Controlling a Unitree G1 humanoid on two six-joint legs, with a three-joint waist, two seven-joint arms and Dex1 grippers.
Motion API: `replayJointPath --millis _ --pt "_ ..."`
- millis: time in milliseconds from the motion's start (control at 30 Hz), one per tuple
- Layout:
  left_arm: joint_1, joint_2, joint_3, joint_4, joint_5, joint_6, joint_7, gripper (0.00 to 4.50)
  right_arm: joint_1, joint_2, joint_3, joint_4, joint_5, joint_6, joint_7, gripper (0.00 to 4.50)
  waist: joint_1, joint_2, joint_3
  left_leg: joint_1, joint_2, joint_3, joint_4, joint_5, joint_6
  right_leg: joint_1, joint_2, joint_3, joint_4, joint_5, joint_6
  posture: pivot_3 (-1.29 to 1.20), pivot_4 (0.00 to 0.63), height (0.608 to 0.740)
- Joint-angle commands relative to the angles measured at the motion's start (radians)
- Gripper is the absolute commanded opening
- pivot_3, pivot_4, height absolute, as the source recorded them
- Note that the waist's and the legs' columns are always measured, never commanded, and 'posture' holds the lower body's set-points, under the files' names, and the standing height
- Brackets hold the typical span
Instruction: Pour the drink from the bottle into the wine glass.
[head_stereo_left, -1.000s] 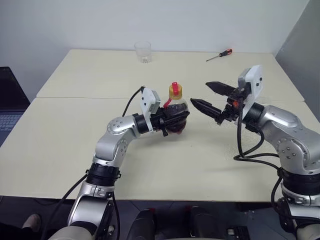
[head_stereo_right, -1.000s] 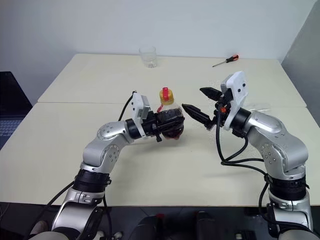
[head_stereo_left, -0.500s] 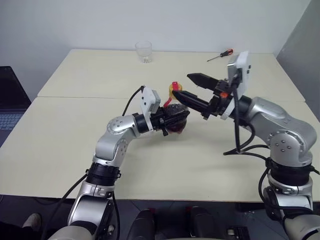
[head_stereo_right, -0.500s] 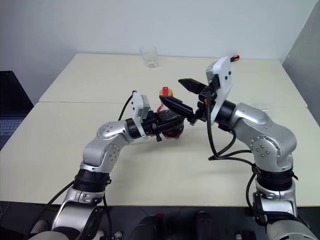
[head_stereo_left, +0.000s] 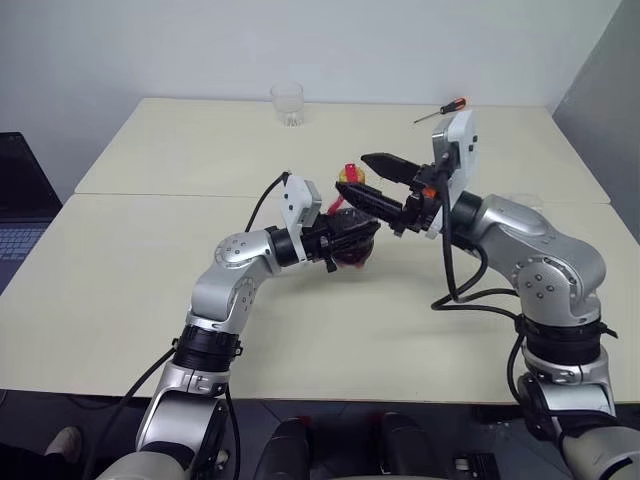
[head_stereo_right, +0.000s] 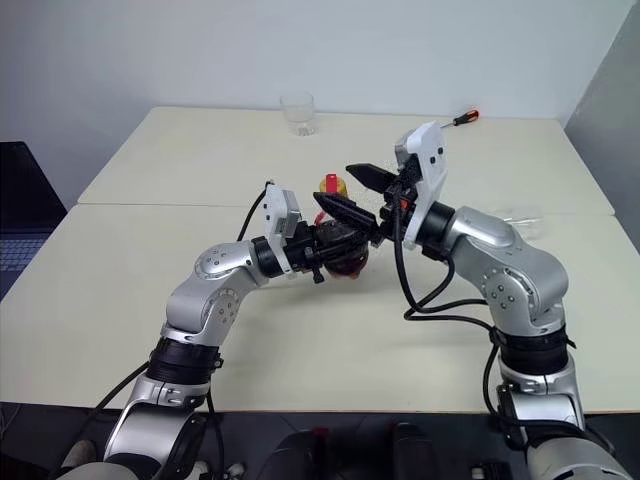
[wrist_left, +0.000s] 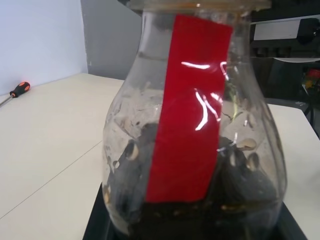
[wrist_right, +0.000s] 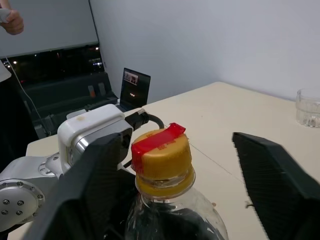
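I see the bottle (head_stereo_left: 350, 232) upright in the middle of the bench (head_stereo_left: 120, 280), and the left gripper (head_stereo_left: 352, 238) has its jaws closed on the round lower body of it. The drink (wrist_left: 190, 215) is dark and fills only the low part of the bottle; the glassy upper part is clear with some drops inside.

A red strip (wrist_left: 192, 105) of tape runs down the side of the bottle. I can read no writing and no brand on it. The cap (wrist_right: 162, 152) is yellow-orange, and one more piece of red tape lies across its top, with one end sticking up. On the cap I find some small print, too small to read.

The right gripper (head_stereo_left: 372, 180) is at the cap, and its jaws stand on both sides of the cap with a gap. In the right wrist view the two black fingers (wrist_right: 270, 170) do not touch the cap, so the jaws are partly wide and hold nothing.

At the far edge of the bench stands a short clear tumbler (head_stereo_left: 287, 103). A screwdriver (head_stereo_left: 440, 110) with a red and black handle lies further to the right, well apart from the bottle. A dark laptop (head_stereo_left: 18, 215) is beside the bench on the left.
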Motion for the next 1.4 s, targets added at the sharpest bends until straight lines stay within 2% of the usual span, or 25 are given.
replayJointPath --millis 33,133,167,433,733,833,933,1167,1400 --pt "-0.024 -0.006 0.010 -0.033 -0.009 -0.031 -0.007 1.39 -0.020 0.003 -0.016 -0.024 0.009 -0.019 0.012 2.46 0.000 0.000 0.000 0.000 0.000 0.000 0.000 0.000 0.000 0.000 0.000 0.000 0.000 0.000 0.000 0.00 0.150 0.740" --pt "-0.025 -0.008 0.009 -0.031 -0.009 -0.032 -0.007 1.39 -0.019 0.003 -0.019 -0.026 0.010 -0.016 0.015 1.36 0.000 0.000 0.000 0.000 0.000 0.000 0.000 0.000 0.000 0.000 0.000 0.000 0.000 0.000 0.000 0.00 0.150 0.740" --pt "-0.026 -0.008 0.009 -0.031 -0.009 -0.033 -0.007 1.39 -0.020 0.003 -0.020 -0.027 0.010 -0.015 0.016 1.19 0.000 0.000 0.000 0.000 0.000 0.000 0.000 0.000 0.000 0.000 0.000 0.000 0.000 0.000 0.000 0.00 0.150 0.740" --pt "-0.014 -0.002 0.010 -0.041 -0.009 -0.030 -0.008 1.39 -0.039 -0.003 -0.059 -0.041 0.050 0.009 0.004 1.19 0.000 0.000 0.000 0.000 0.000 0.000 0.000 0.000 0.000 0.000 0.000 0.000 0.000 0.000 0.000 0.00 0.150 0.740" --pt "0.055 0.028 0.010 -0.116 -0.029 0.009 -0.010 1.39 -0.066 -0.027 -0.120 -0.091 0.189 0.084 -0.002 1.19 0.000 0.000 0.000 0.000 0.000 0.000 0.000 0.000 0.000 0.000 0.000 0.000 0.000 0.000 0.000 0.00 0.150 0.740" --pt "0.050 0.030 0.014 -0.111 -0.028 0.011 -0.009 1.39 -0.065 -0.053 -0.119 -0.085 0.184 0.079 0.009 1.19 0.001 0.000 0.000 0.000 0.000 0.000 0.000 0.000 0.000 0.000 0.000 0.000 0.000 0.000 0.000 0.00 0.150 0.740" --pt "0.044 0.036 0.033 -0.102 -0.021 0.010 0.014 1.39 -0.043 -0.093 -0.134 -0.069 0.113 0.041 -0.015 1.19 0.001 0.000 0.000 0.000 0.000 0.000 0.000 0.000 0.000 0.000 0.000 0.000 0.000 0.000 0.000 0.00 0.150 0.740" --pt "0.080 0.041 0.090 -0.130 -0.014 0.029 0.132 1.39 0.215 -0.186 -0.203 -0.184 -0.030 -0.005 -0.128 1.19 0.004 0.000 0.000 -0.001 0.000 0.000 0.000 0.000 0.000 0.000 0.000 0.000 -0.001 0.000 0.000 0.00 0.150 0.740" --pt "0.171 0.039 0.088 -0.244 -0.039 0.080 0.181 1.39 0.562 -0.139 -0.262 -0.375 -0.116 -0.008 -0.292 1.19 0.003 0.000 0.000 -0.001 0.000 0.000 0.000 0.000 0.000 0.000 0.000 0.001 0.000 0.000 0.000 0.00 0.150 0.740"
